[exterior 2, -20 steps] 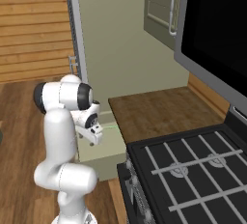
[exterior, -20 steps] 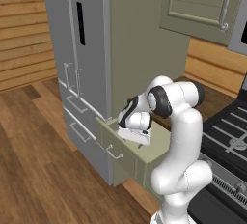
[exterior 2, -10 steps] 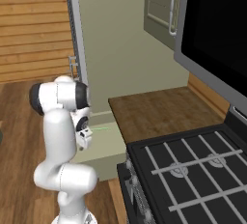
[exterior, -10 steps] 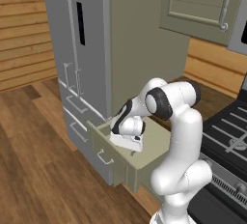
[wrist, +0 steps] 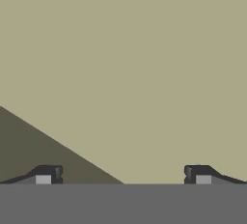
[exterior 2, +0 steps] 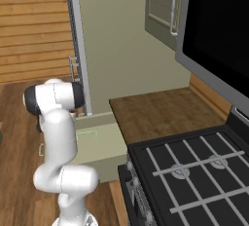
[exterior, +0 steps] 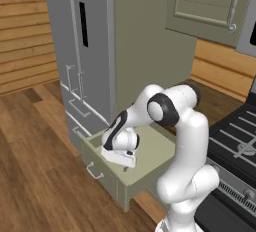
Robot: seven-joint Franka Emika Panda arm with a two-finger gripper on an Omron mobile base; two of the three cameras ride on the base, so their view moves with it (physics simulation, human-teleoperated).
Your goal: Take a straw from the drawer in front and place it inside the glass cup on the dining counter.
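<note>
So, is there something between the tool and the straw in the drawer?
Nothing visible does. The tool is open and low over the open drawer, facing its bare floor. The straw lies flat on that floor, and no other object is visible in the drawer.

Both base views look down from behind the arm onto the open drawer [exterior: 150, 151]; hand view faces its floor closely.

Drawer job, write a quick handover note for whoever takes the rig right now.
End effector: open, empty, low inside the open drawer.
Straw: lies flat on the drawer floor, seen from the right base view, not yet gripped.
Done: drawer is pulled out, arm has reached in.
Left: grip the straw, lift it out, carry it to the glass cup on the dining counter and drop it in.
</note>
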